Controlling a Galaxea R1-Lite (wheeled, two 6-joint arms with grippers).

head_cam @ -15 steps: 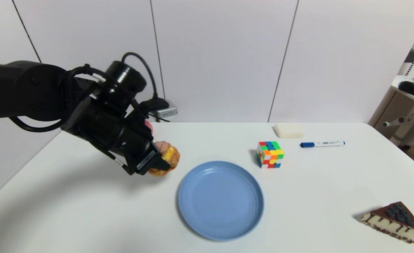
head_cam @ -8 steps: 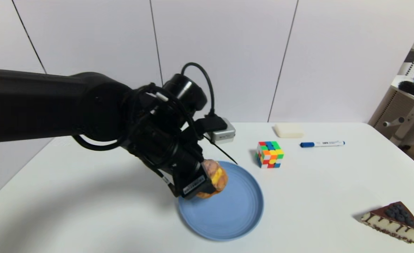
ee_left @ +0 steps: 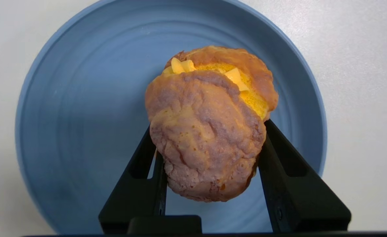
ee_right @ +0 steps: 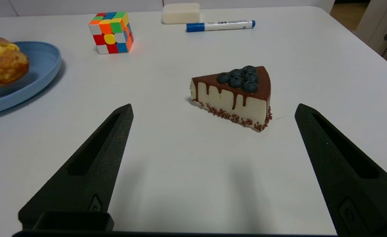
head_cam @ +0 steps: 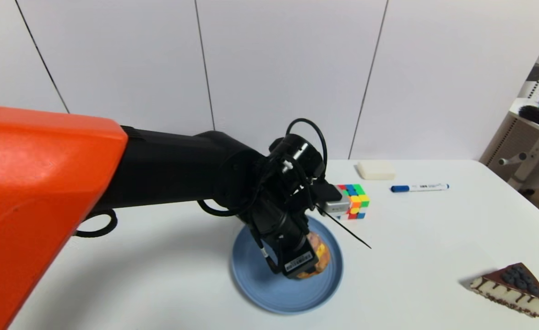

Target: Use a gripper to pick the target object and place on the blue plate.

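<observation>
Currently the puff (ee_left: 206, 131) is held between the closed fingers (ee_left: 140, 184) of the left gripper (head_cam: 303, 263), directly over the plate (head_cam: 255, 279), whose blue surface lies just beneath the fingertips. The pick is judged done; whether the puff touches the plate cannot be told, so lowering and release are left. Beyond the gripper a cube (head_cam: 355, 201) is seen, then a marker (head_cam: 419, 187). Furthest right, a cake slice (ee_right: 234, 93) is framed between the wide-spread, empty fingers of the right gripper (ee_right: 213, 131), parked low over the table (head_cam: 411, 238).

Left gripper (head_cam: 307, 262) reaches forward, fingers (ee_left: 147, 171) clamped; right gripper (ee_right: 213, 164) spread wide, low
</observation>
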